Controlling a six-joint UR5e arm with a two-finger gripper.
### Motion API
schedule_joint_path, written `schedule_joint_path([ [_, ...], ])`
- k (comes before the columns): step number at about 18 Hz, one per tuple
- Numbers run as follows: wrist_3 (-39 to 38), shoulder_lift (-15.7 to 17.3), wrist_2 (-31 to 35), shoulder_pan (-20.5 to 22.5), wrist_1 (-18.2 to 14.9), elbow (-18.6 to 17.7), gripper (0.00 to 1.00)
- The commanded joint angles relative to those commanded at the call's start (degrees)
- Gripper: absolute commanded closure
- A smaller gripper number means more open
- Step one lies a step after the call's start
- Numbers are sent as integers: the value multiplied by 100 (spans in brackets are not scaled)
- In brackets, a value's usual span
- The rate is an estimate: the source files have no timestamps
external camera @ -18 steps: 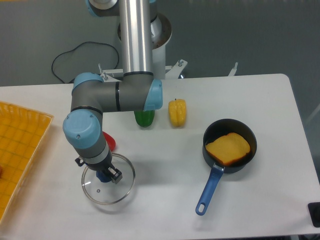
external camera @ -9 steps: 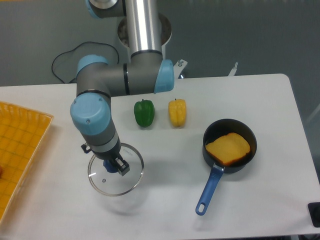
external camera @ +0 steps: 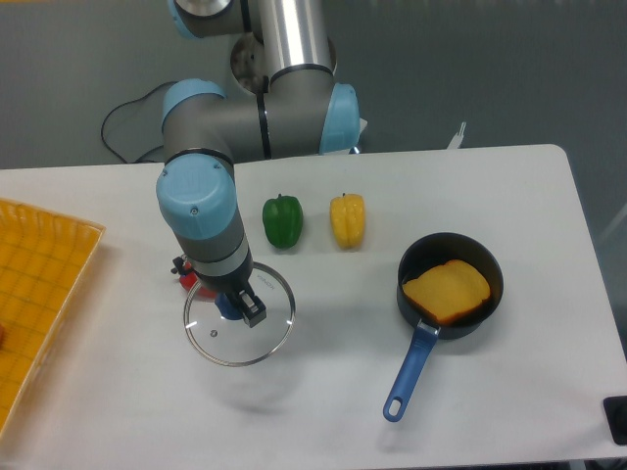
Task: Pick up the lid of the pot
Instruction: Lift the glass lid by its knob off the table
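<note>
Lid (external camera: 238,343), transparent with a thin rim, is found in the air above the table (external camera: 519,411), toward the left of the view and somewhat tilted. We record the gripper (external camera: 236,303) pressed together on its blue knob (external camera: 226,308), pointing down from the arm (external camera: 201,201). Behind the lid we note a red item (external camera: 191,281), partly hidden; its nature we cannot determine. Farther back stand a green pepper (external camera: 283,221) and, just beside it, a yellow item (external camera: 348,220), apart from each other. On the right we observe a dark pan (external camera: 416,258), its blue handle (external camera: 411,372) directed toward the camera, with an orange-yellow item (external camera: 446,292) inside. At the left edge we list a yellow-orange crate (external camera: 59,212), and at the back a dark cable (external camera: 105,127).
</note>
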Motion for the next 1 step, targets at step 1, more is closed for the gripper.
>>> schedule_joint_path([
  [1,9,9,0,17,-9,-9,37],
])
